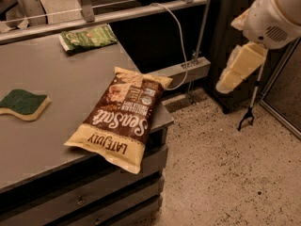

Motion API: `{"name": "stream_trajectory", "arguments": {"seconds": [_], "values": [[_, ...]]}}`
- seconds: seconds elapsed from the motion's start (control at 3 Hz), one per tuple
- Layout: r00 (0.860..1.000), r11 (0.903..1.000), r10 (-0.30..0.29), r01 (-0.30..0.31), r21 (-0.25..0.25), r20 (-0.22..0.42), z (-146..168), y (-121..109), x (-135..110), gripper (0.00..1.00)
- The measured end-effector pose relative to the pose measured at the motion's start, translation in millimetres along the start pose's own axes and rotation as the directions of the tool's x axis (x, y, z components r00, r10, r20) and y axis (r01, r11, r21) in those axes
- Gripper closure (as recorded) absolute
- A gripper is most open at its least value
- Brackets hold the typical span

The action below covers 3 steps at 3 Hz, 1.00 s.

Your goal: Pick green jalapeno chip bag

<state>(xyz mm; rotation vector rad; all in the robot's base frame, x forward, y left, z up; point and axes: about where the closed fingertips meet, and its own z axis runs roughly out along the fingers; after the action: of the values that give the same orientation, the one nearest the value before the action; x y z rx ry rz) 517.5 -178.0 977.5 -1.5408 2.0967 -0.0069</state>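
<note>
The green jalapeno chip bag (88, 36) lies flat at the far edge of the grey table (51, 140), just in front of the back rail. My gripper (226, 83) hangs from the white arm (275, 15) at the upper right, over the floor and off the table's right side. It is far from the green bag and holds nothing that I can see.
A large brown-and-cream "Sea Salt" chip bag (120, 119) lies at the table's right corner and overhangs the edge. A green-topped yellow sponge (22, 102) lies at the left. A cable and metal bar (186, 69) sit beyond the table. A black stand (249, 112) is on the speckled floor.
</note>
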Motion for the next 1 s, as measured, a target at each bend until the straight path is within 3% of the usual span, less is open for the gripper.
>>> {"name": "stream_trajectory", "arguments": {"seconds": [0.33, 0.67, 1.0], "values": [[0.992, 0.9991, 0.038, -0.04, 0.012, 0.119, 28.1, -25.1, -31.3, 0.0], [0.968, 0.9927, 0.119, -0.12, -0.005, 0.222, 48.1, -33.8, -58.5, 0.0], [0.968, 0.9928, 0.118, -0.12, -0.006, 0.221, 48.1, -33.6, -58.5, 0.0]]}}
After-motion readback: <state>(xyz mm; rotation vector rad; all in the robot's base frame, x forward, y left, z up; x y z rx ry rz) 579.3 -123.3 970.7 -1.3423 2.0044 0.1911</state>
